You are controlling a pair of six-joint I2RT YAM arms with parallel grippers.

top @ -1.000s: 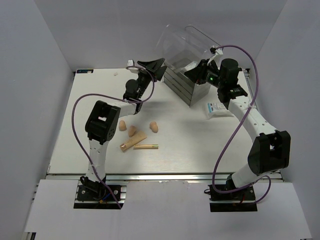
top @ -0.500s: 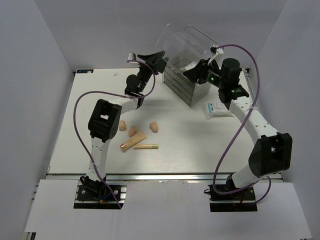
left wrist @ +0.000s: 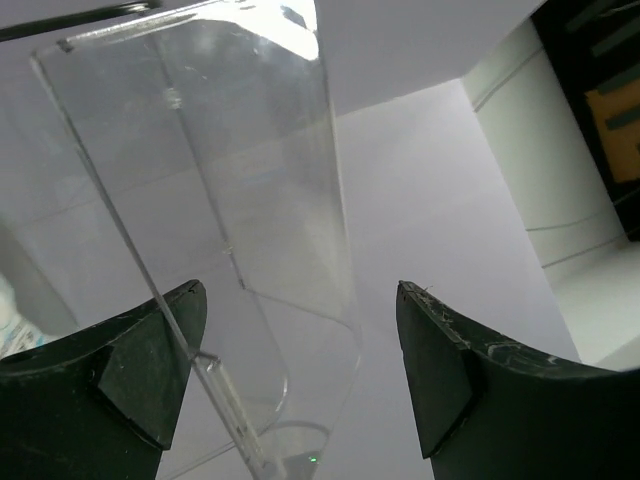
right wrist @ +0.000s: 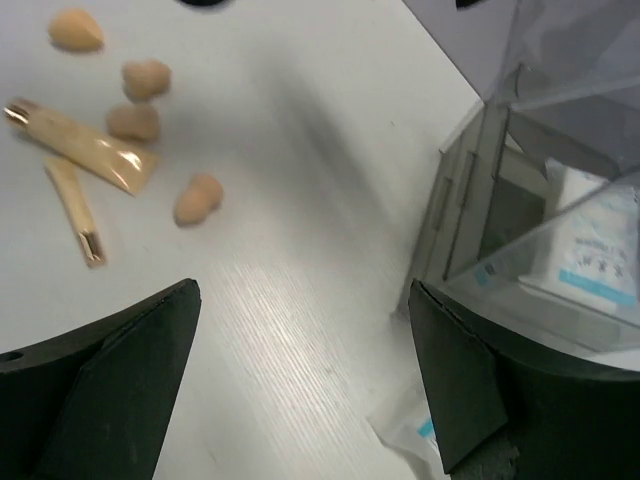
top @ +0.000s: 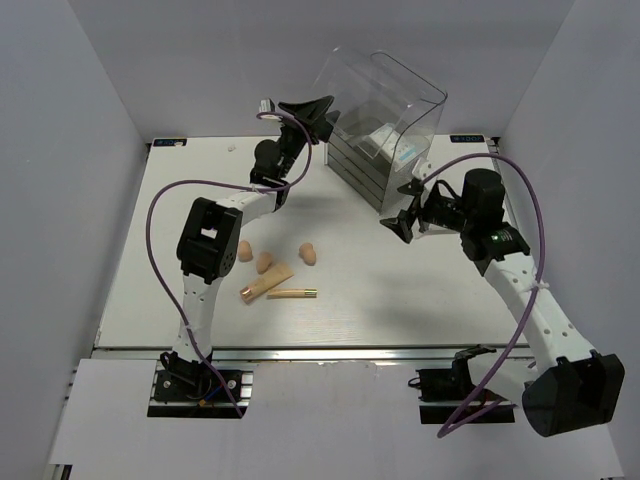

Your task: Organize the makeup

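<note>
My right gripper (top: 399, 209) is backing off from the box (top: 420, 105), jaws now sprung wide and empty, and one packet (top: 383, 141) is lying in its top section. My left gripper (top: 310, 104) is hovering wide open at the lid edge, gripping nothing. The second packet (right wrist: 408, 432), sponges (top: 265, 262), tube (top: 270, 282) and stick (top: 292, 293) are waiting on the table (top: 380, 290).

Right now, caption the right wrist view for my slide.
Open right gripper; four peach sponges, beige tube, gold stick upper left; clear drawer box holding a white packet, right.
</note>
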